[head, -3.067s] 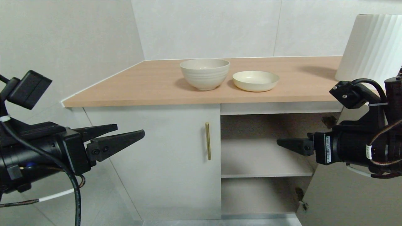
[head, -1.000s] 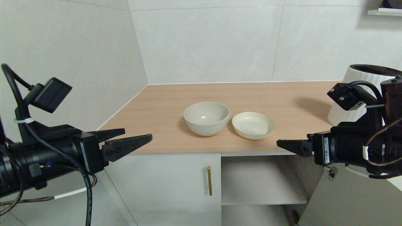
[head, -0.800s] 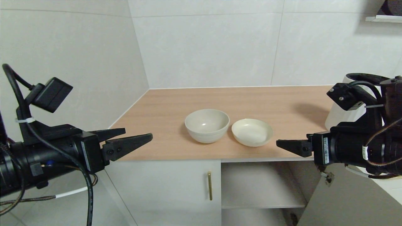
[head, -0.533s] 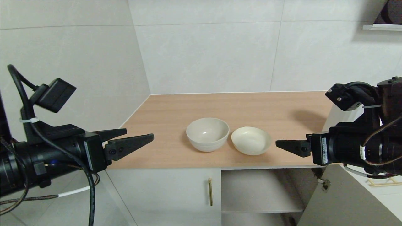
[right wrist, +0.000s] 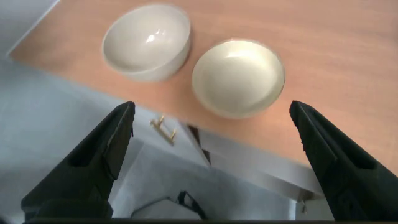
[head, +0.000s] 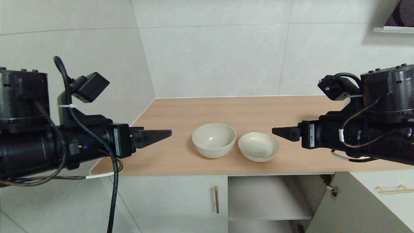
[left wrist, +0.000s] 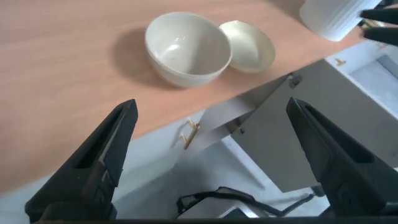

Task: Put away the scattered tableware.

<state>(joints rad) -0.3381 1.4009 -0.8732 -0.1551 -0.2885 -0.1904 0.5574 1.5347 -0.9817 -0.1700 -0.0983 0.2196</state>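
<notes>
A deep off-white bowl [head: 213,139] and a shallower cream bowl [head: 258,146] sit side by side near the front edge of the wooden countertop [head: 245,110]. My left gripper [head: 165,132] hovers at counter height left of the deep bowl, apart from it. My right gripper [head: 276,131] hovers just right of the shallow bowl, also apart. In the left wrist view the deep bowl [left wrist: 188,48] and shallow bowl [left wrist: 252,46] lie beyond my open left gripper [left wrist: 211,104]. The right wrist view has both bowls [right wrist: 147,40] [right wrist: 238,78] ahead of my open right gripper [right wrist: 211,106]. Both grippers hold nothing.
Below the counter the cabinet's left door with a gold handle [head: 215,199] is closed. The right door [head: 349,207] is swung open, baring a shelf [head: 268,197]. A white ribbed container [left wrist: 329,15] stands on the counter to the right. Walls close the back and left.
The head camera has risen, so the counter is now seen from above. In the last half second both grippers moved inward toward the bowls. The bowls have not moved.
</notes>
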